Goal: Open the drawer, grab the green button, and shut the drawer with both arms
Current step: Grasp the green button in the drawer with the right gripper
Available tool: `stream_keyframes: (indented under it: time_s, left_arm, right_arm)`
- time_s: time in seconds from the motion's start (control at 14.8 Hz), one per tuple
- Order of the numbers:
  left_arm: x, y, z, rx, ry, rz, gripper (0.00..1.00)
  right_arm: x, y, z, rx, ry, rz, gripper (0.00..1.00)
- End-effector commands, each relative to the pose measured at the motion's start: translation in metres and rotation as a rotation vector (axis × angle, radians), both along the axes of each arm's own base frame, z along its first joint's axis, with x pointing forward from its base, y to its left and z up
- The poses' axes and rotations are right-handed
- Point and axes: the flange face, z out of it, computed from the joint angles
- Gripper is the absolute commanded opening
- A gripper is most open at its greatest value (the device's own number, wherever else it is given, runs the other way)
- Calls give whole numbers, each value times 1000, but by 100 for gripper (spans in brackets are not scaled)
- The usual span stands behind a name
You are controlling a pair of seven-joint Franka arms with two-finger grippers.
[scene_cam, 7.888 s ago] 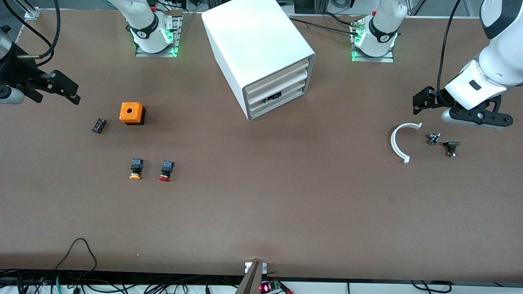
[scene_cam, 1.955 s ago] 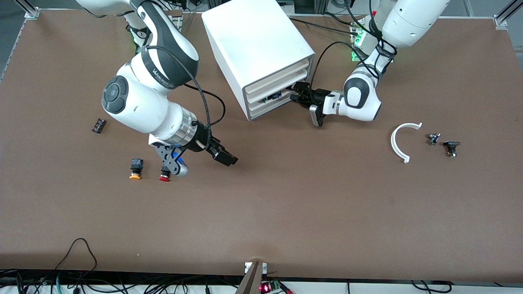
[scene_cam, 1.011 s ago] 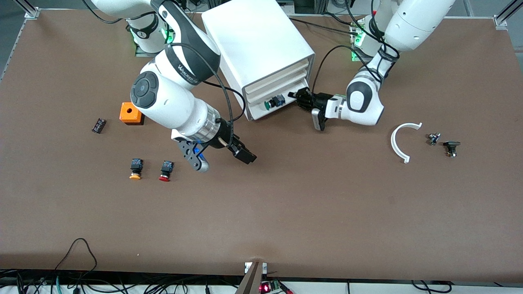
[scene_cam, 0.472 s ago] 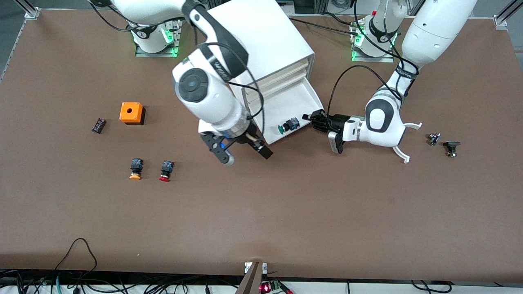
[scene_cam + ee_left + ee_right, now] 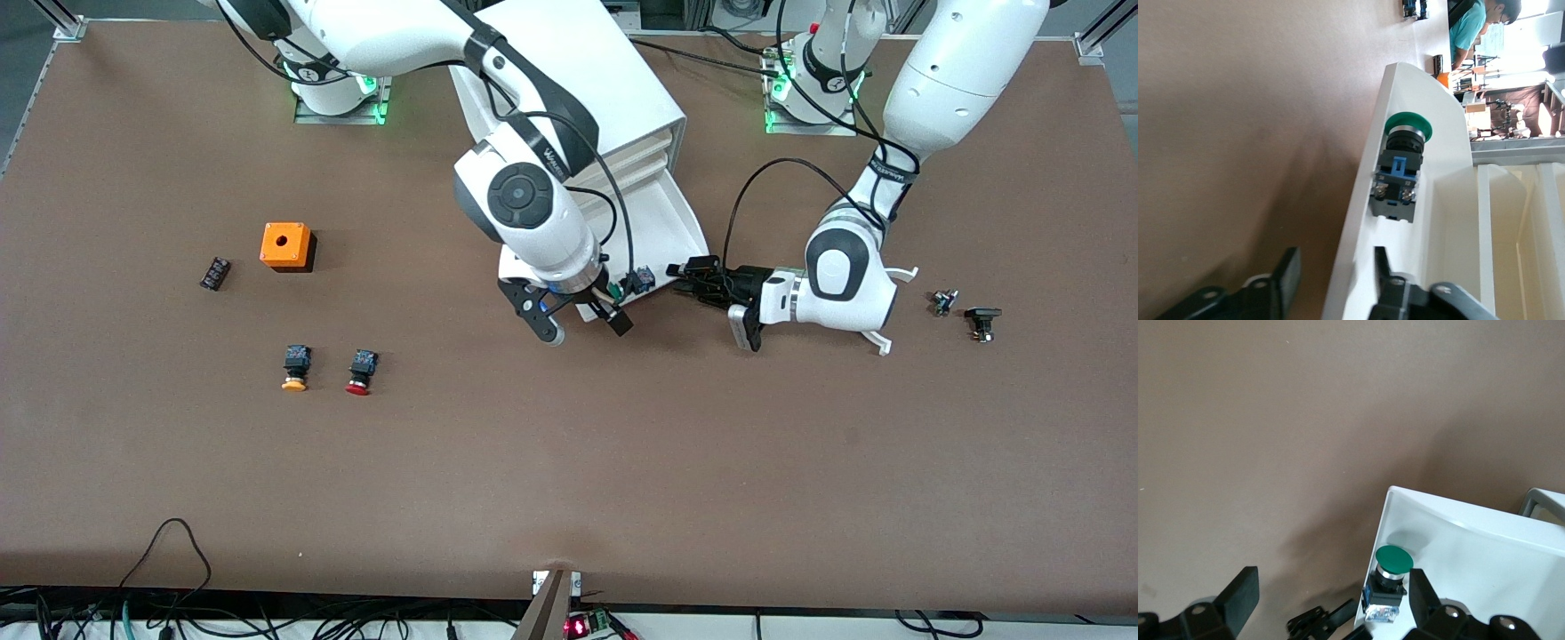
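The lowest drawer (image 5: 689, 218) of the white cabinet (image 5: 560, 80) is pulled far out. The green-capped button (image 5: 638, 281) lies on its side in the drawer, just inside the front wall. It also shows in the left wrist view (image 5: 1398, 167) and the right wrist view (image 5: 1393, 561). My left gripper (image 5: 685, 277) is open and low at the drawer's front corner. Its fingers (image 5: 1290, 272) straddle the drawer's front wall (image 5: 1358, 220) with a gap. My right gripper (image 5: 613, 307) is wide open over the drawer's front edge (image 5: 1471, 540), with the button beside one finger (image 5: 1419, 587).
An orange box (image 5: 286, 245), a small black part (image 5: 214, 272), an orange-capped button (image 5: 295, 367) and a red-capped button (image 5: 359, 371) lie toward the right arm's end. A white curved piece (image 5: 876, 342) and two small parts (image 5: 944, 302) lie toward the left arm's end.
The drawer has slid farther out, with my left gripper moving along at its front. My right arm has swung from over the bare table to over the drawer's front and the green button.
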Motion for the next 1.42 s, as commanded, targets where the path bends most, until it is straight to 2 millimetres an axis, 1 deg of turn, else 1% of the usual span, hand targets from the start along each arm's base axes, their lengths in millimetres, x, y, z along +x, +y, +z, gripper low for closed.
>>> stream_keyframes:
  time_s: [0.0,0.13,0.27,0.47,0.61,0.67,0.74,0.81,1.01,1.15,1.21,1.35]
  left_arm:
    - [13,19,20,12,3,-50,100]
    - [23,33,37,39,40,-92,100]
    - [35,46,62,105,70,-129,100]
    - [52,55,102,215,137,-165,100]
    - [64,63,133,318,160,-180,100]
    - [69,66,148,365,168,-185,100]
    - [74,69,160,412,182,-186,100]
    - [77,71,170,452,199,-180,100]
    - [88,76,205,549,242,-152,100]
    - [92,77,224,614,265,-125,100]
    - [94,77,240,659,255,-104,100]
    - [93,76,258,742,247,-66,100]
  right_arm:
    - [-16,30,-19,-32,-33,-31,99]
    - [-22,38,-32,-24,-28,-59,99]
    - [-28,45,-42,-24,-22,-66,99]
    - [-37,52,-62,-35,0,-86,99]
    - [-40,55,-69,-35,15,-115,99]
    - [-41,55,-71,-37,21,-122,99]
    - [-47,60,-74,-40,25,-124,99]
    - [-49,61,-80,-46,32,-130,99]
    - [-58,68,-84,-49,39,-133,99]
    - [-64,72,-85,-54,46,-137,99]
    - [-68,74,-87,-58,50,-138,99]
    - [-70,75,-90,-63,53,-135,99]
